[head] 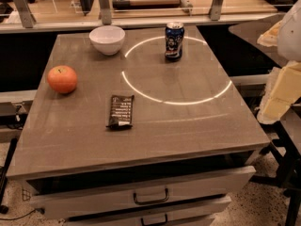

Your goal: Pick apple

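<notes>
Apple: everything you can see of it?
The apple is round, orange-red, with a stem dimple on top and a yellowish patch; the skin looks smooth. It sits stem up near the left edge of the grey table, touching nothing else. The white bowl stands behind it, the dark snack bar in front to the right, both apart. The gripper is beyond the table's right edge, far from it.

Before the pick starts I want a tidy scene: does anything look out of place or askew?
Only the top drawer, under the tabletop, looks pulled partly open. The apple, bowl and can stand upright, the snack bar lies flat; nothing spilled. The gripper is in view beyond the table's right edge.
</notes>
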You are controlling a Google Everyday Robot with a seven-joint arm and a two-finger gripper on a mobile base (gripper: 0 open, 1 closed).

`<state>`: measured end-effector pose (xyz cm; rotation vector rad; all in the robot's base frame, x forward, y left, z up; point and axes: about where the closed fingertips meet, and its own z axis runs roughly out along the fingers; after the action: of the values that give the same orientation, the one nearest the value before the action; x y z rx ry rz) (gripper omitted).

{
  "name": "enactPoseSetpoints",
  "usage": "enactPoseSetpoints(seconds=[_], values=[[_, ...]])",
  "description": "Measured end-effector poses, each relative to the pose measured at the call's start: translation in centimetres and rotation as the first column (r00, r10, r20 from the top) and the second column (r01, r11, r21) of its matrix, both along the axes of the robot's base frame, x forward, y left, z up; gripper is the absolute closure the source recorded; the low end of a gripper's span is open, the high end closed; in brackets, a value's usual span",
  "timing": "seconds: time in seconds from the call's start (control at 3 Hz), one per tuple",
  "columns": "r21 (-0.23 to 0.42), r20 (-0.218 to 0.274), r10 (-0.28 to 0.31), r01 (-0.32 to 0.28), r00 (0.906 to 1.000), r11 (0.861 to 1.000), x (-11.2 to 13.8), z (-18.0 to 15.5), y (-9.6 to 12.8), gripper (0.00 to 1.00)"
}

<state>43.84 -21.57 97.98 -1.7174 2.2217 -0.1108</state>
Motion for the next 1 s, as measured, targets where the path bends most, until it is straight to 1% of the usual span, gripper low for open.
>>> enactPoseSetpoints(seconds=[0.33, 0.67, 1.0], values=[[0.0, 0.0, 0.0, 0.0, 1.0, 1.0, 0.0, 0.0, 0.0, 0.0], [0.08, 0.037, 0.099, -0.102, 0.9944, 0.992, 3.9, -1.1, 4.2, 0.0], [0.23, 0.115, 0.31, -0.329, 0.9438, 0.916, 10.4, -2.4, 15.8, 0.0]])
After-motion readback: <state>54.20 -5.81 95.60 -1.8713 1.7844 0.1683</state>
